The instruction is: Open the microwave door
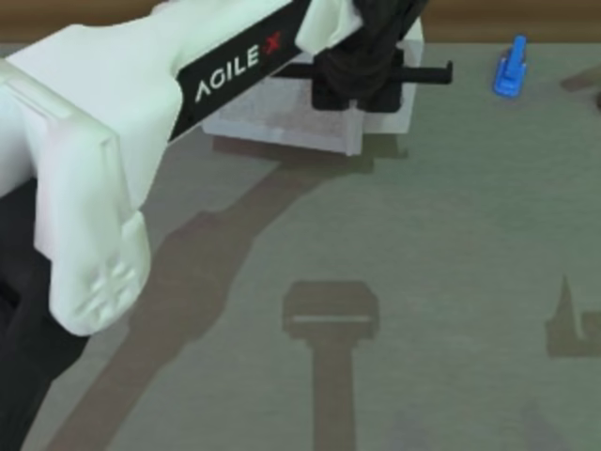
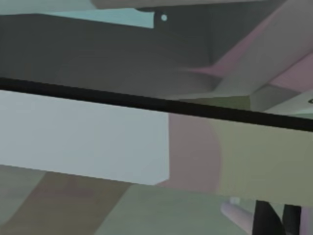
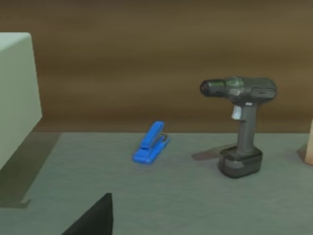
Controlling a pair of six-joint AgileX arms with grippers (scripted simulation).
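The white microwave (image 1: 302, 120) stands at the table's far middle, largely covered by my left arm. Its door (image 1: 272, 124) shows as a pale speckled front face; I cannot tell whether it stands ajar. My left gripper (image 1: 362, 80), black with a thin black crossbar, hangs over the microwave's front right part, right at the door's right edge. The left wrist view is crossed from very close by a flat pale panel (image 2: 83, 134) with a black line along its top, a dark grey space above and the table below. My right gripper (image 3: 98, 218) shows only as a dark corner, low over the table to the right of the microwave (image 3: 14, 93).
A blue stapler (image 1: 510, 68) (image 3: 150, 143) lies on the table at the far right. Beyond it in the right wrist view stands a dark cordless drill (image 3: 240, 128) upright on its battery. The grey-green table (image 1: 423, 244) carries the arms' shadows.
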